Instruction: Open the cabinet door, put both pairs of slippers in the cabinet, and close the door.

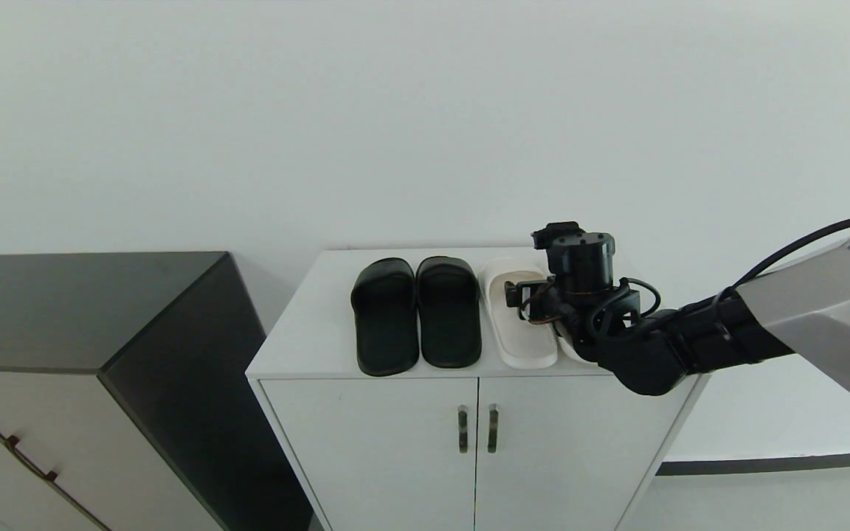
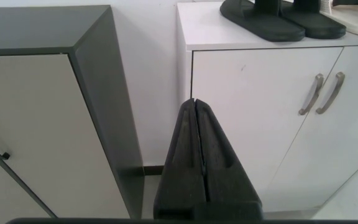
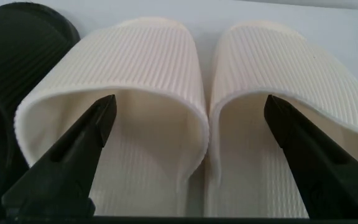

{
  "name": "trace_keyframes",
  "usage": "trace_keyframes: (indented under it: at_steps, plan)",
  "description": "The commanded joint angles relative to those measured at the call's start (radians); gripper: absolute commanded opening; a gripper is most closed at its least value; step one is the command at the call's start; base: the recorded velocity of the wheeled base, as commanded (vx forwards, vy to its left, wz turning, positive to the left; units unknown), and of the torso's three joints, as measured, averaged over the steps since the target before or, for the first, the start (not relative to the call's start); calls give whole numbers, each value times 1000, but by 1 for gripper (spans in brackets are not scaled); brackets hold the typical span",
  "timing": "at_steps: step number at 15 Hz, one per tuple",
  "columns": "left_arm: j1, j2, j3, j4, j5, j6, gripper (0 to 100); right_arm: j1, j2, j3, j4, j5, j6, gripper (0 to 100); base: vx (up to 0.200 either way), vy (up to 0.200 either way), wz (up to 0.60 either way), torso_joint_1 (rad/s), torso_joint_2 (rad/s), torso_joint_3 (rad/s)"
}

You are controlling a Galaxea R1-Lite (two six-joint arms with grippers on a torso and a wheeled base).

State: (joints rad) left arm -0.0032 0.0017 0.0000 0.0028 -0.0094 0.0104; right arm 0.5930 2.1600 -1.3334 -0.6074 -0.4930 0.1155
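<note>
R jaws wide apart, arm (image 1: 690, 339) out; L jaws together

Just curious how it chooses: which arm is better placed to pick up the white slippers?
Right, likely. The right pincer is open at the white slippers atop the cabinet, their adjoining straps between its fingers. The left pincer is shut, low before the doors.

The head view looks forward and slightly down from well back, square on to the white cabinet (image 1: 366, 442) — its top, both doors and the dark cabinet (image 1: 174, 354) at its left. The left wrist view sits low off the white cabinet's front left corner, facing the doors past the closed left gripper (image 2: 196, 106). The right wrist view hangs close over the white slippers (image 3: 148, 68), framed by the spread right gripper (image 3: 190, 102). Head and left wrist views share the doors and black slippers (image 1: 384, 317).
</note>
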Motion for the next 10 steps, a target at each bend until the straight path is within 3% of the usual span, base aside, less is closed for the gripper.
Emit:
trace_keyframes:
  at_steps: [1, 2, 10]
  plan:
    - [0, 0, 0, 0, 0, 0, 0, -4, 15, -23, 2, 2, 0, 100, 0, 0, 0, 0, 0, 0]
    - [0, 0, 0, 0, 0, 0, 0, -4, 17, -32, 3, 2, 0, 0, 0, 0, 0, 0, 0, 0]
    - [0, 0, 0, 0, 0, 0, 0, -9, -17, -33, 3, -4, -25, 0, 0, 0, 0, 0, 0, 0]
